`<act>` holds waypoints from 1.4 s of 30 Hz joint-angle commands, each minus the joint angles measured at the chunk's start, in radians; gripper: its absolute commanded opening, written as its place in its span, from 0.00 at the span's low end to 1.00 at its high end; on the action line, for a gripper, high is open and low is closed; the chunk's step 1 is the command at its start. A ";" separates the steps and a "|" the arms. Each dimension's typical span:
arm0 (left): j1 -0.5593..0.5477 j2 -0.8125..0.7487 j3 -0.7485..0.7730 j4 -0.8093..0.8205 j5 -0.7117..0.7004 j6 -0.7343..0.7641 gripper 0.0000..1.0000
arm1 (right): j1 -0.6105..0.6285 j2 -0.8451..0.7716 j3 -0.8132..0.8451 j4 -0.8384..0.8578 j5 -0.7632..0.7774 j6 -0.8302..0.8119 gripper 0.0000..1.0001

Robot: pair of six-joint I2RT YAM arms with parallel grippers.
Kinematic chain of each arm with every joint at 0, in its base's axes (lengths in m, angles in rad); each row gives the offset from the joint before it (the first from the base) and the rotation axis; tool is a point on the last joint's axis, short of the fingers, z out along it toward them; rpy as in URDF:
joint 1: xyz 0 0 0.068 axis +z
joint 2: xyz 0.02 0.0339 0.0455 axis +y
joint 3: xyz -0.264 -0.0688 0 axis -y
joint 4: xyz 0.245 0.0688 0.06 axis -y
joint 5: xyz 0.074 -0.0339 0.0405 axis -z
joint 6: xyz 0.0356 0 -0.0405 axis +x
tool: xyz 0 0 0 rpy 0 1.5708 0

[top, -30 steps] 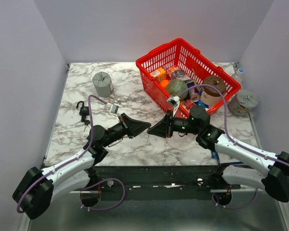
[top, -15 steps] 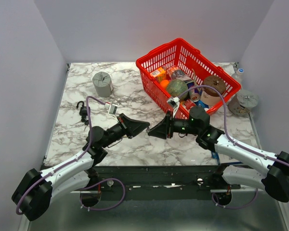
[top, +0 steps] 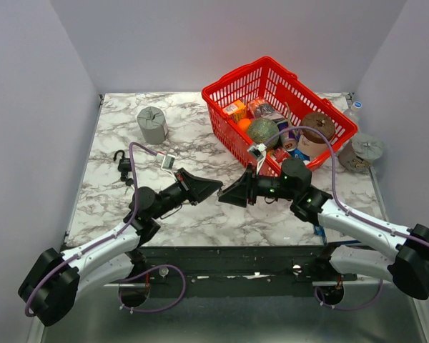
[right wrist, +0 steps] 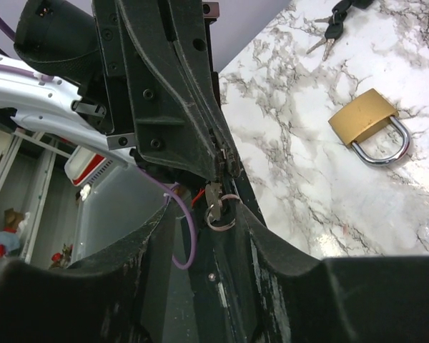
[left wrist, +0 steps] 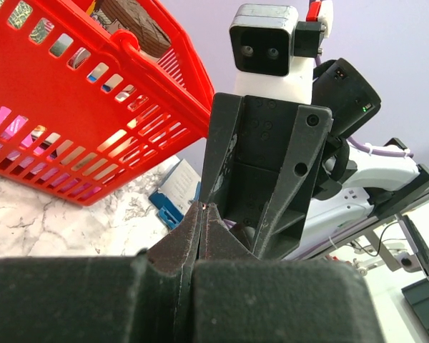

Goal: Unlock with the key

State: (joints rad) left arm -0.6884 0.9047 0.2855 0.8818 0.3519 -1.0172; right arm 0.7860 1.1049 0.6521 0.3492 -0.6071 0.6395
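Observation:
My left gripper (top: 216, 187) is shut, its fingertips (left wrist: 202, 209) pressed together. In the right wrist view a small silver key (right wrist: 214, 195) with a wire ring (right wrist: 222, 214) sticks out of those fingertips; its blade is hidden between them. My right gripper (top: 229, 195) faces the left one tip to tip above the table's near middle. It is open, and its fingers (right wrist: 272, 250) stand on either side of the key without closing on it. A brass padlock (right wrist: 365, 118) lies on the marble beyond.
A black padlock (top: 124, 166) with spare keys (right wrist: 325, 39) lies at the left. A red basket (top: 232, 86) full of groceries stands at the back right, close behind the right wrist. A grey cylinder (top: 152, 125) stands at the back left. A blue and white card (left wrist: 175, 196) lies near the front edge.

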 commanded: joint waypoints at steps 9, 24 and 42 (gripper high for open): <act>0.004 0.026 -0.008 0.112 -0.016 0.011 0.00 | 0.010 0.032 0.000 0.050 -0.019 0.008 0.50; 0.004 0.030 -0.008 0.117 -0.011 0.008 0.00 | 0.016 0.047 0.000 0.030 0.015 -0.017 0.43; 0.003 0.019 -0.011 0.102 0.033 0.028 0.00 | 0.016 0.038 -0.012 0.022 0.044 -0.032 0.16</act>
State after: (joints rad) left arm -0.6884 0.9333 0.2855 0.9039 0.3603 -1.0164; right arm 0.7975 1.1454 0.6518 0.3653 -0.5873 0.6266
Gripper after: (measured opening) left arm 0.007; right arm 0.193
